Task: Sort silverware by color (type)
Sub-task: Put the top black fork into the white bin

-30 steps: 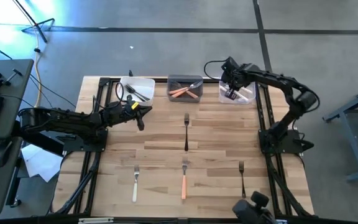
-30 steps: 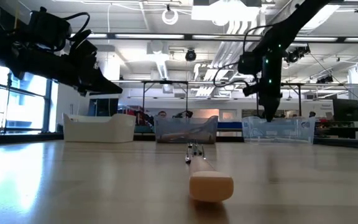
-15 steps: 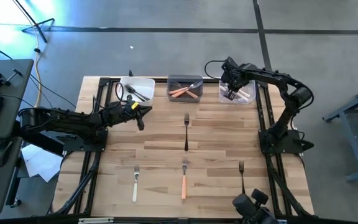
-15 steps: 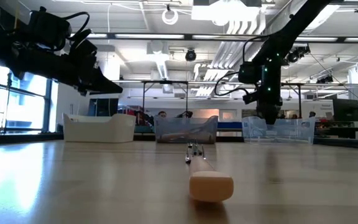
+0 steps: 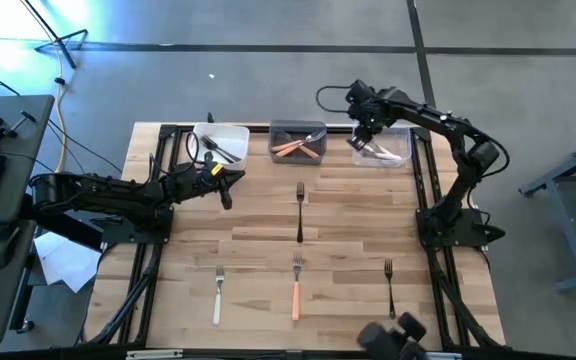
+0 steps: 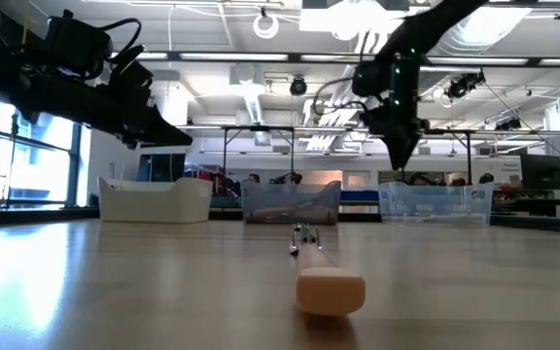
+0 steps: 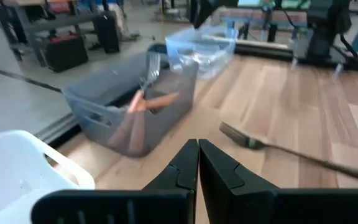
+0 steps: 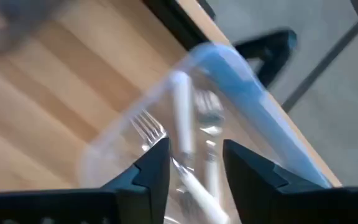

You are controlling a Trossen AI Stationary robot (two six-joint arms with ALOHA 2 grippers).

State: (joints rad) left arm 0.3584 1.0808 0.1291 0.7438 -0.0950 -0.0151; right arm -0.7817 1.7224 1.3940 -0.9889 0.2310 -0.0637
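Observation:
Four forks lie flat on the table: a black-handled one [image 5: 300,212] in the middle, and a white one [image 5: 218,295], an orange one [image 5: 296,288] and another black one [image 5: 389,285] near the front edge. My right gripper [image 5: 361,127] hovers open over the clear bin [image 5: 400,158], above the white forks [image 8: 180,118] lying inside it. Nothing is between its fingers. My left gripper [image 5: 230,181] hangs shut and empty above the table, just in front of the white bin [image 5: 236,132].
Three bins stand in a row at the far edge. The white bin holds black forks [image 5: 216,150], the grey bin [image 5: 298,128] holds orange forks [image 5: 296,148], and the clear bin holds white ones. One black fork lies between the bins and the forks near the front edge.
My right gripper has risen out of the clear bin and gone a little toward the table's left and far edge. White forks now show uncovered in that bin. My left gripper has kept still.

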